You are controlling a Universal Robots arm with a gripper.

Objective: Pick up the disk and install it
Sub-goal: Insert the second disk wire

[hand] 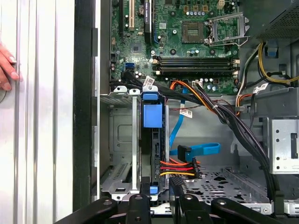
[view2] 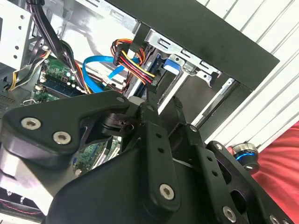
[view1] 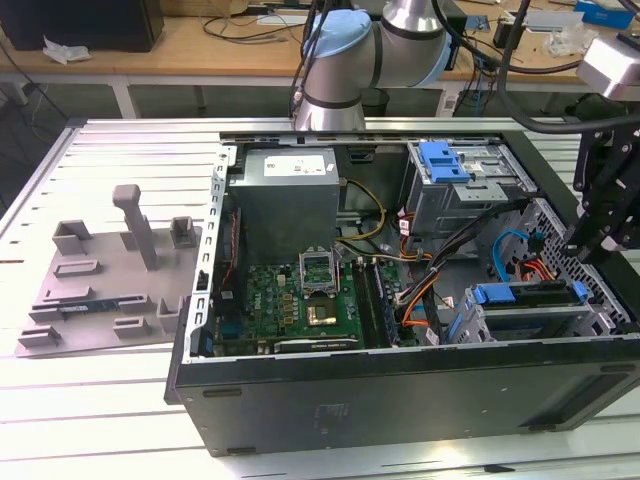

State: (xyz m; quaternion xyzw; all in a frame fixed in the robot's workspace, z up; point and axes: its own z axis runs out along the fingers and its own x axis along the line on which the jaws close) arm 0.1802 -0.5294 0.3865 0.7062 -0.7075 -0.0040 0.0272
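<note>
Disk: the disk (hand: 152, 140) stands on edge in a slot of the lower drive cage (hand: 119, 140), at the end of the open computer case (view1: 400, 400) on the exterior view's right. The blue tab of its carrier faces the motherboard (hand: 187, 46).
Long axis: in the first wrist view the disk's thin edge runs from the blue tab straight towards the jaws.
Jaws: the gripper (hand: 159, 198) hangs above the far end of the disk, the end away from the tab. Its jaws stand parted with nothing between them, and their gap falls roughly in line with the disk's edge.
Height: in the exterior view the gripper (view1: 597, 240) is above the case's end wall and apart from the disk (view1: 525, 297).
In the way: a red, yellow and black power lead (hand: 180, 168) and a blue data cable (hand: 198, 149) lie just beside the disk on its open side, close to one finger.
Other things: a second drive cage (view1: 450, 170) with a blue tab sits at the case's far corner. A grey fixture plate (view1: 110, 270) lies on the desk (view1: 100, 420). A person's hand (hand: 7, 67) rests on the desk outside the case.
</note>
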